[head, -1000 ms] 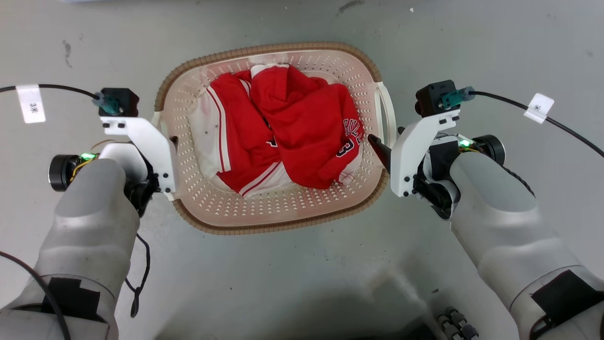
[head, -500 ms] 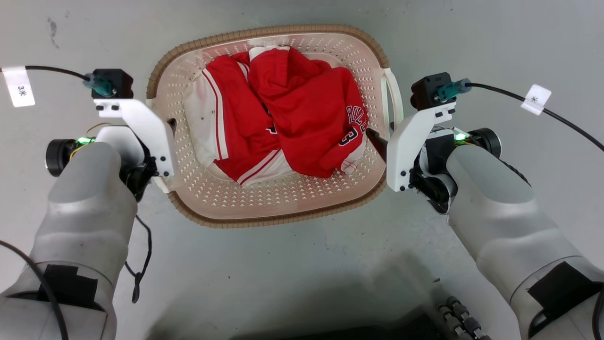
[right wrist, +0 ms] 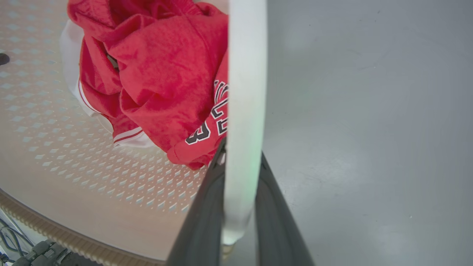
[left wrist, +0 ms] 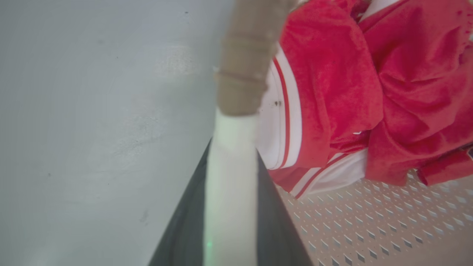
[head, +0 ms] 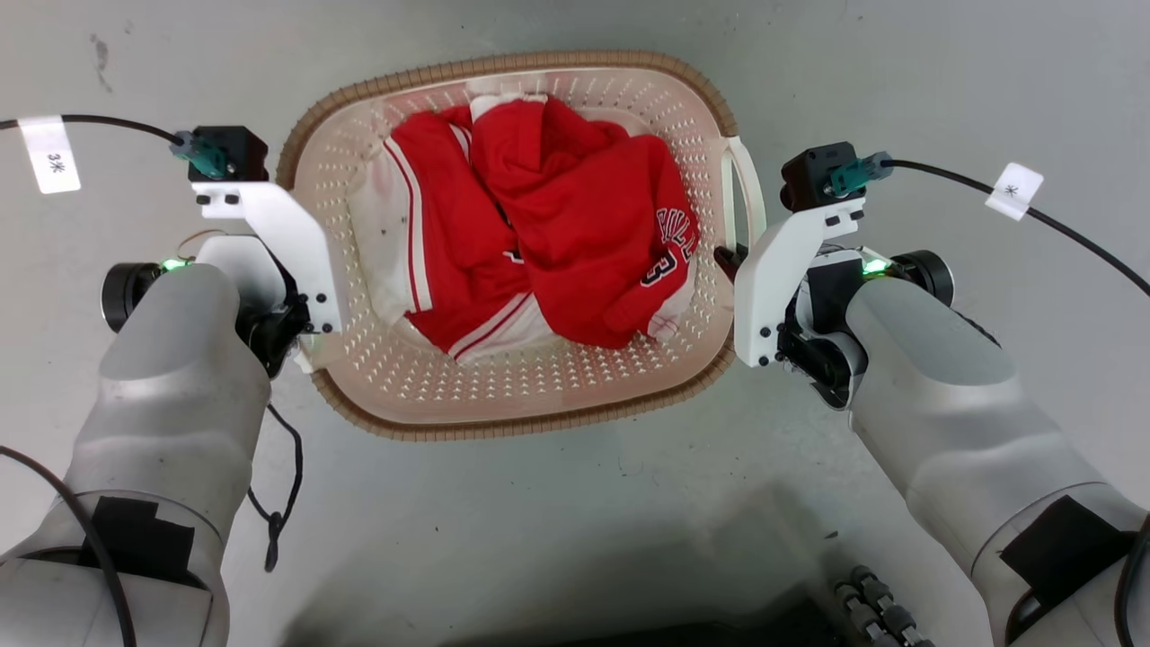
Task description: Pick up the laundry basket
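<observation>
Gripping the laundry basket (head: 512,429) at both ends, the robot is working the grasp-to-lift step. The left hand (left wrist: 233,151) is clamping its two dark fingers on the left white handle (left wrist: 230,207), and the right hand (right wrist: 242,151) is clamping likewise on the right white handle (right wrist: 245,74). The basket is spanning between them, with red jerseys (head: 575,225) heaped inward of both. Whether its base is clearing the floor (head: 575,521) I cannot tell. Next, I judge, both hands are needing to rise together and level, so neither handle slips.
</observation>
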You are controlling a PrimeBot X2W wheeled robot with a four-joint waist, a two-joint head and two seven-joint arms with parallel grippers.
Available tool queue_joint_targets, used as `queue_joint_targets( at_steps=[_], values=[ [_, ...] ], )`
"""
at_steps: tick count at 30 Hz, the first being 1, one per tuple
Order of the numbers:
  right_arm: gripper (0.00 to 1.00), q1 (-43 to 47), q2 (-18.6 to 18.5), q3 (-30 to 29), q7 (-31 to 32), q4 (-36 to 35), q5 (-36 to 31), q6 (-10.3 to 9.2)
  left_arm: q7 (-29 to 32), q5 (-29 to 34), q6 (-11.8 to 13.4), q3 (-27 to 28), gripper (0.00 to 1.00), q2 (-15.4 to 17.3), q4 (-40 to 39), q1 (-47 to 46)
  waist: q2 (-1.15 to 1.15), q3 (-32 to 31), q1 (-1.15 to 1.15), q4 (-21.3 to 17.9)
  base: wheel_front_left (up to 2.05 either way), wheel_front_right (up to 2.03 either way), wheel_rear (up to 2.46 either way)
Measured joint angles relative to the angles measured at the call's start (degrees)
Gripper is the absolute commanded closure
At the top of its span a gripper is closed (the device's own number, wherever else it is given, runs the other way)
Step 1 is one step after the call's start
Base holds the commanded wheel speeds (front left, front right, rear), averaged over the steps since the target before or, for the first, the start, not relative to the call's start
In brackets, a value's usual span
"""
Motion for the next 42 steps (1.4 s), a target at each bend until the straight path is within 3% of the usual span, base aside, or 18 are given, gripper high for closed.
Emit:
queue_joint_targets(
  at_steps=[8, 18, 30, 42],
  values=[
    [1.00, -0.55, 0.00, 2.56, 1.79, 1.19, 1.92, 0.00, 3.47, -1.69, 0.04, -0.85, 1.00, -0.43, 0.41, 0.02, 0.00, -2.23, 0.00, 0.55, 0.00, 0.00, 0.00],
    [1.00, 0.50, -0.20, 4.81, 9.15, 2.70, 5.00, 0.00, 8.48, -3.74, 0.16, -1.93, 1.00, -2.52, 1.05, 1.76, 0.00, -8.55, 0.00, 1.48, 0.00, 0.00, 0.00],
    [1.00, 5.45, -0.62, 6.26, 15.46, 5.27, 6.55, -0.01, 13.99, -6.82, 0.24, -3.36, 1.00, -5.43, 1.36, 7.32, 0.00, -20.62, 0.00, 3.34, 0.00, 0.00, 0.00],
    [1.00, 9.62, -0.27, 7.22, 25.06, 5.38, 9.45, 0.00, 17.29, -8.20, 0.23, -4.94, 1.00, -5.31, 1.51, 12.57, 0.00, -33.15, -0.01, 4.68, 0.00, 0.00, 0.00]
  ],
)
